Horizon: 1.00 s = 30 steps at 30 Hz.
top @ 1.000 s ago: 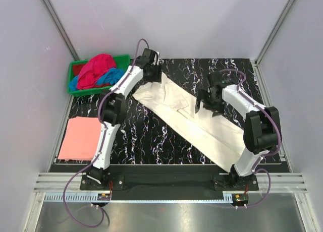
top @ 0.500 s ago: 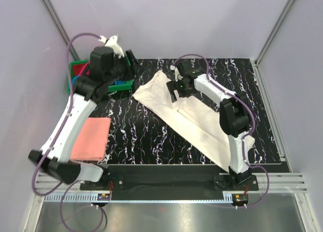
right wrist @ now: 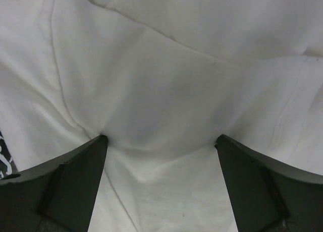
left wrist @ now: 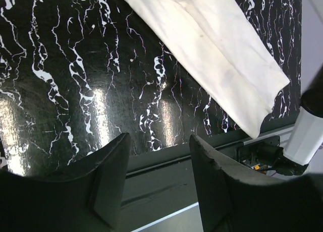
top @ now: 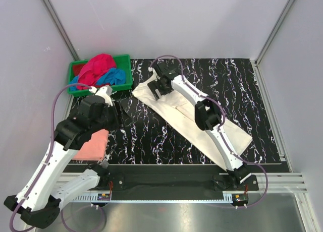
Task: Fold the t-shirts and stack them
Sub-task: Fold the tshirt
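The cream t-shirt (top: pixel 174 118), a long folded strip, runs diagonally from far centre toward the near right corner. The right gripper (top: pixel 160 87) sits on its far end, jaws wide apart, clamping nothing; the left gripper (top: pixel 122 116), open and empty, hangs well apart leftward.

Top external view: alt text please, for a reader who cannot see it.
A long folded cream t-shirt lies diagonally on a black marbled table, the right gripper open on its far end. The left gripper hangs open near a folded pink t-shirt; a red t-shirt and a blue t-shirt fill a green crate.
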Each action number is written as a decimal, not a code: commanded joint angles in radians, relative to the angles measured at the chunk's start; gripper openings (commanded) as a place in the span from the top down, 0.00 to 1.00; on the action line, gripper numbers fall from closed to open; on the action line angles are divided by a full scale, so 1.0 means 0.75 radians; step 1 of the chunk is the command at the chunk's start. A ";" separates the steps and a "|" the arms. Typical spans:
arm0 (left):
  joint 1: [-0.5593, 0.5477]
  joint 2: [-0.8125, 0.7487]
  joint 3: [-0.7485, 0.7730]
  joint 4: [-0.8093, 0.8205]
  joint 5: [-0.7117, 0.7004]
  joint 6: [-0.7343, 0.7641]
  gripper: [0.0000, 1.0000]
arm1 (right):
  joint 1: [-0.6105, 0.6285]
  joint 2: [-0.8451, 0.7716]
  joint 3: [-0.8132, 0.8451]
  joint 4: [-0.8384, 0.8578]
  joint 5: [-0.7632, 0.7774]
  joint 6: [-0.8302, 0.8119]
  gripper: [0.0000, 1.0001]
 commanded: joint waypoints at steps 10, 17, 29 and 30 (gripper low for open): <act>0.000 0.075 0.107 -0.016 -0.004 0.054 0.44 | -0.333 0.235 0.239 -0.178 0.047 0.865 0.02; 0.000 0.139 0.131 0.019 0.048 0.069 0.45 | -0.440 0.212 0.316 -0.226 0.047 1.186 0.00; 0.000 0.124 0.054 0.111 0.066 0.038 0.44 | -0.428 -0.180 0.230 -0.104 0.064 0.736 0.00; 0.000 0.126 0.047 0.141 0.072 0.034 0.44 | -0.428 -0.263 0.202 -0.148 0.082 0.693 0.00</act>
